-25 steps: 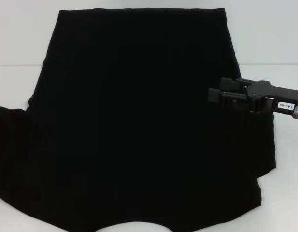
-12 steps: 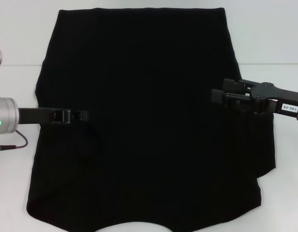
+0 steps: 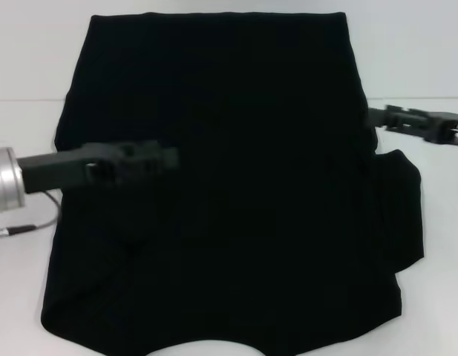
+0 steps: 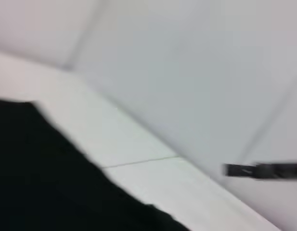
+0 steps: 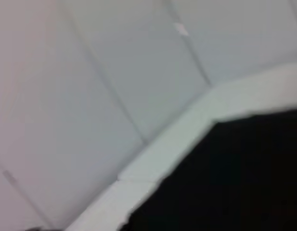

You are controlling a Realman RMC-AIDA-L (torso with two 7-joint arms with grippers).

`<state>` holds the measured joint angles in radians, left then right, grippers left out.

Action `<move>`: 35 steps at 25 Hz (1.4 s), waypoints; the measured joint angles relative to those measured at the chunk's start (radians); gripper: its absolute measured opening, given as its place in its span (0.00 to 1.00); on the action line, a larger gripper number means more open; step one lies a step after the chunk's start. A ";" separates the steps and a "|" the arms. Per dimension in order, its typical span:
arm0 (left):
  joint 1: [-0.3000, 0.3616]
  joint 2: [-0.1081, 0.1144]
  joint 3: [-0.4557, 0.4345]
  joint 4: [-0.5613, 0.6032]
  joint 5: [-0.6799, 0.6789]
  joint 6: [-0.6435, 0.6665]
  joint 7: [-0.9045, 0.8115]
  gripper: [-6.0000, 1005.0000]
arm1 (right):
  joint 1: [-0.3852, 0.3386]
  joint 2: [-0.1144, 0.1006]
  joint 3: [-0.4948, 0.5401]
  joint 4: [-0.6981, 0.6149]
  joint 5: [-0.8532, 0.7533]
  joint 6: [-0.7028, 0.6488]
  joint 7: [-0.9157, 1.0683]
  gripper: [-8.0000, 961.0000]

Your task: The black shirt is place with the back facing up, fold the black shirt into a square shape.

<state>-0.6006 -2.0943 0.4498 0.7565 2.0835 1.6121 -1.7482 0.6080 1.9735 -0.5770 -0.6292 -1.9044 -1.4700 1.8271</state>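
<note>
The black shirt [image 3: 221,185], plain soft matte fabric, lies spread flat on the white worktop [image 3: 436,282] in a roughly trapezoidal outline. The left pincer [image 3: 165,158] reaches over its left portion; the right pincer [image 3: 377,117] sits at its right edge. The left pincer is partly open and opening; the right is wide open.

Laboratory-type test bench: plain white table [image 3: 436,297] at 5 o'clock, bare pale wall panels [image 4: 196,72] behind.
</note>
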 joint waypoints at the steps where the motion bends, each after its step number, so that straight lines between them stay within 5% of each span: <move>1: -0.001 -0.002 0.003 -0.028 -0.009 0.009 0.054 0.35 | 0.000 -0.019 -0.003 -0.002 -0.018 0.011 0.071 0.86; 8: 0.000 -0.050 0.073 -0.122 -0.018 0.026 0.445 0.60 | 0.029 -0.137 -0.007 -0.005 -0.301 0.005 0.484 0.86; 12: 0.012 -0.066 0.146 -0.120 -0.015 0.030 0.559 0.78 | 0.030 -0.162 -0.007 -0.006 -0.407 -0.011 0.587 0.86; 16: 0.013 -0.067 0.194 -0.117 -0.012 0.034 0.588 0.93 | 0.029 -0.164 -0.007 -0.007 -0.485 -0.024 0.633 0.86; 35: 0.006 -0.065 0.210 -0.115 0.012 0.021 0.597 0.93 | 0.127 -0.080 -0.064 0.124 -0.622 0.173 0.648 0.86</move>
<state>-0.5942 -2.1595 0.6596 0.6413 2.0955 1.6332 -1.1516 0.7348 1.8936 -0.6408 -0.5054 -2.5266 -1.2968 2.4754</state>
